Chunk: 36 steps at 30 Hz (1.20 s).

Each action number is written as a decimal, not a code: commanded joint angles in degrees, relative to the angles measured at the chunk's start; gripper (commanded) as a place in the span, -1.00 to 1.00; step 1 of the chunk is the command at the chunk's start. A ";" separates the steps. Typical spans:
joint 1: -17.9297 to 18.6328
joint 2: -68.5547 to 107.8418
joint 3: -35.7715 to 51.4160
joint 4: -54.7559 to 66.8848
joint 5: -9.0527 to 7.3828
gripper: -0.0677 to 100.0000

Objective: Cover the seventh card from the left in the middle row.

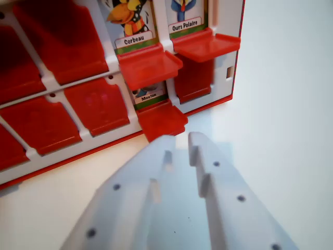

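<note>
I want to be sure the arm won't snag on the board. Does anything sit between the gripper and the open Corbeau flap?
Yes. The gripper sits just below the board's edge, and the open flap of the Mouton card lies directly between it and the Corbeau flap above. Nothing else visible intervenes.

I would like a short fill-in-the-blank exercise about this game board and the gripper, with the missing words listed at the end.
1. The flaps of the game board are coloured ____.
2. The card to the wrist view's left of the Ours Polaire card is labelled ____.
3. The card just above the gripper is labelled ____.
4. The gripper is coloured ____.

Missing words: red; Corbeau; Mouton; white
</note>
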 commanded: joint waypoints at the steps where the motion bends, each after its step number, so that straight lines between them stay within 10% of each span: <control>1: 0.26 -0.26 -6.42 -2.02 -0.44 -0.94; 36: 0.00 -15.21 -15.29 -6.86 -0.53 -0.94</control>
